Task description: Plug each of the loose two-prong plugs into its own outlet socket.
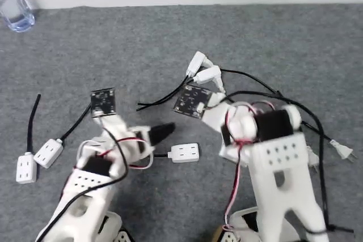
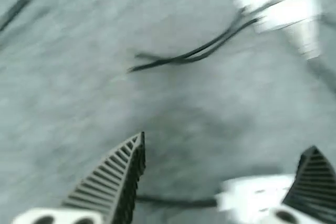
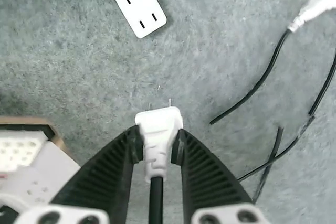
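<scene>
My right gripper [image 3: 157, 145] is shut on a white two-prong plug [image 3: 157, 127], its prongs pointing toward a white outlet socket [image 3: 138, 3] a short way ahead on the carpet. That same socket [image 1: 184, 152] lies between the two arms. My left gripper [image 2: 220, 177] stands open just above the carpet, with the socket [image 2: 252, 198] close against one finger [image 2: 315, 182]. In the high view the left gripper [image 1: 164, 137] sits just left of the socket. Two more white sockets with plugs [image 1: 201, 67] in them lie side by side farther back.
Two other outlet sockets [image 1: 37, 160] on black cords lie at the left. Two more plugs rest at the right of the right arm [image 1: 272, 145]. Black cables [image 1: 164, 97] trail across the grey carpet. A clear container [image 1: 16, 9] stands at the back left.
</scene>
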